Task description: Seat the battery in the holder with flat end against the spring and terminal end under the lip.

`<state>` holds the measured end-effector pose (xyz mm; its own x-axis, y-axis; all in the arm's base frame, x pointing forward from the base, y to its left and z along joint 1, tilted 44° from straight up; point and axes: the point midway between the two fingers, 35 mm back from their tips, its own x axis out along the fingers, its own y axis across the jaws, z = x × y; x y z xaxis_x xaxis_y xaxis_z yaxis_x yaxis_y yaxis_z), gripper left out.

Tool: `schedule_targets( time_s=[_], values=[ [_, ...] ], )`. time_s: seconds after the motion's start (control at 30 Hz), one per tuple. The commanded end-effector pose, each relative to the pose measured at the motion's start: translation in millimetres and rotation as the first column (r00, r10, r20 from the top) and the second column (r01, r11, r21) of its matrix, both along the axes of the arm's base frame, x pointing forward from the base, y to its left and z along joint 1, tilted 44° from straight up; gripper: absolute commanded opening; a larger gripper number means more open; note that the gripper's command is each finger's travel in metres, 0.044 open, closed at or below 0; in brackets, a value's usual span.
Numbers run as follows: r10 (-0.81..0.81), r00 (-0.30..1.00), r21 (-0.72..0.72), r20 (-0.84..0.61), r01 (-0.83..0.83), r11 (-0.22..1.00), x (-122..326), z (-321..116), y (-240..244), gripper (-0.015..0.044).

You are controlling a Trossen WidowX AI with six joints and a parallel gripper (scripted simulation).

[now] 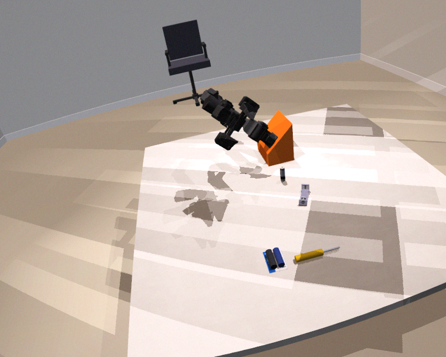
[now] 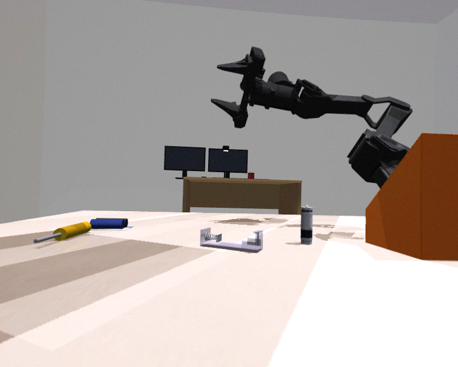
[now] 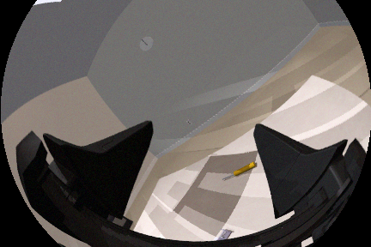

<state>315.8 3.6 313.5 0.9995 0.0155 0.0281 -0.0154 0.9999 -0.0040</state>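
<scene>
The pale table point(image 1: 215, 307) is viewed from high above, from table height sideways, and from the wrist; the yellow-handled screwdriver point(image 1: 310, 255) is shared by all.

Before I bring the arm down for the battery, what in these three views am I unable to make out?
- Wrist view: the upright grey-and-black battery is not in frame; the open hand points away over the table.
- Top view: the small grey holder is too small to show its spring or lip.
- Exterior view: the orange wedge-shaped block hides the arm's base and is cut by the right edge.
</scene>
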Motion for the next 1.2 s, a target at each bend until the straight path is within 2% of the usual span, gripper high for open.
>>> schedule_targets(
  time_s=[0.0,0.07,0.13,0.2,0.3,0.4,0.47,0.53,0.63,0.73,1.17],
  values=[
    [-0.002,1.000,0.007,-0.021,0.003,1.000,1,-5,0,0.0374],
    [-0.022,0.983,0.052,-0.183,0.032,0.998,10,-41,3,0.0321],
    [-0.059,0.904,0.079,-0.423,0.102,0.992,11,-97,7,0.0269],
    [-0.094,0.819,0.063,-0.567,0.157,0.986,5,-132,9,0.0216],
    [-0.173,0.630,-0.023,-0.757,0.240,0.971,-18,-183,10,0.0137],
    [-0.281,0.415,-0.170,-0.865,0.285,0.943,-49,-219,6,0.0059],
    [-0.369,0.270,-0.291,-0.890,0.286,0.913,-72,-234,0,0.0006],
    [-0.473,0.125,-0.432,-0.872,0.258,0.864,-97,-242,-7,0.0000],
    [-0.655,-0.061,-0.656,-0.753,0.146,0.741,-132,-237,-22,0.0000],
    [-0.696,-0.092,-0.702,-0.712,0.111,0.704,-138,-234,-25,0.0000],
    [-0.695,-0.091,-0.701,-0.713,0.111,0.705,-137,-238,-28,0.0000]
  ],
)
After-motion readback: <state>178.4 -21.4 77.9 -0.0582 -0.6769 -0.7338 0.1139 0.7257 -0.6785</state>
